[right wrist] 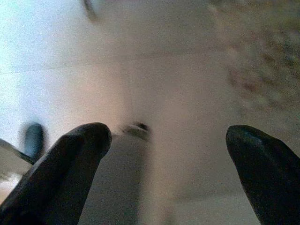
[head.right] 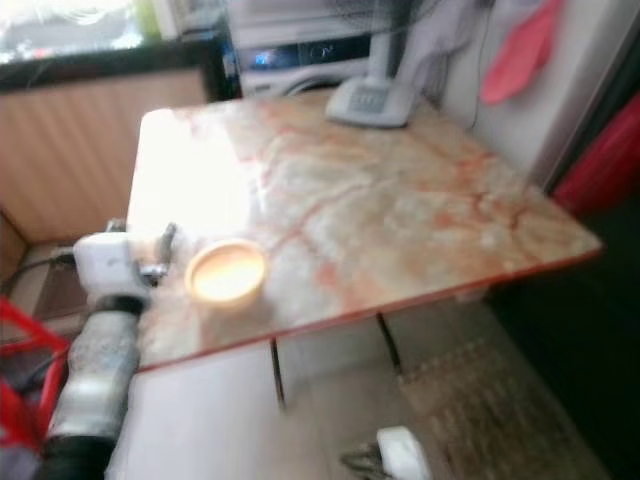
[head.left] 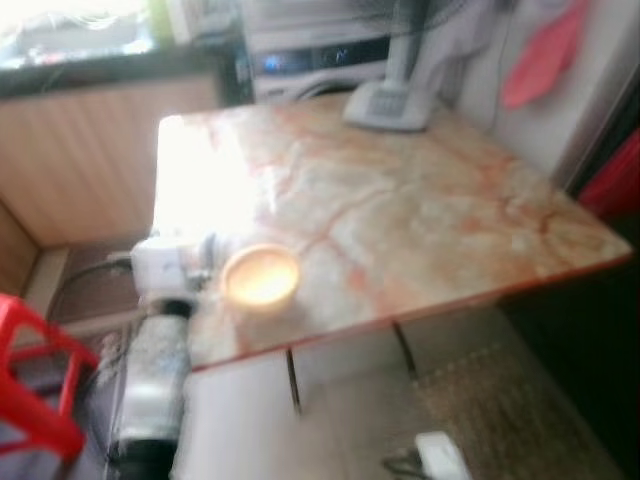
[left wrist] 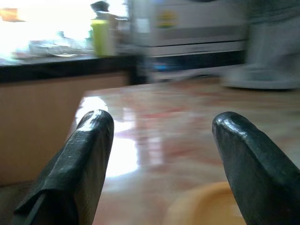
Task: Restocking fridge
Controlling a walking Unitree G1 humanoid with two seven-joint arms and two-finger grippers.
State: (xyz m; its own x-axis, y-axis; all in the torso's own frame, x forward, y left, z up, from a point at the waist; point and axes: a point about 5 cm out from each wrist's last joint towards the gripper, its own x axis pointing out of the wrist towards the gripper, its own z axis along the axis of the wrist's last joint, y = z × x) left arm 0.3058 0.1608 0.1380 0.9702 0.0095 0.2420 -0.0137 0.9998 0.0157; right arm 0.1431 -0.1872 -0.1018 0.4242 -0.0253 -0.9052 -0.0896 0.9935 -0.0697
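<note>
A small shallow orange bowl (head.left: 260, 277) sits on the marble table (head.left: 400, 210) near its front left edge. My left arm reaches up from below left, and my left gripper (head.left: 203, 258) is at the table's edge just left of the bowl. In the left wrist view its two black fingers (left wrist: 89, 154) stand wide apart, open and holding nothing, with the bowl (left wrist: 206, 206) low between them. My right gripper (right wrist: 176, 136) hangs open over the pale floor. The pictures are blurred.
A grey fan base (head.left: 390, 105) stands at the table's far side, in front of a washing machine (head.left: 310, 60). A red stool (head.left: 35, 380) is at the left. A rug (head.left: 500, 400) lies on the floor under the table's front.
</note>
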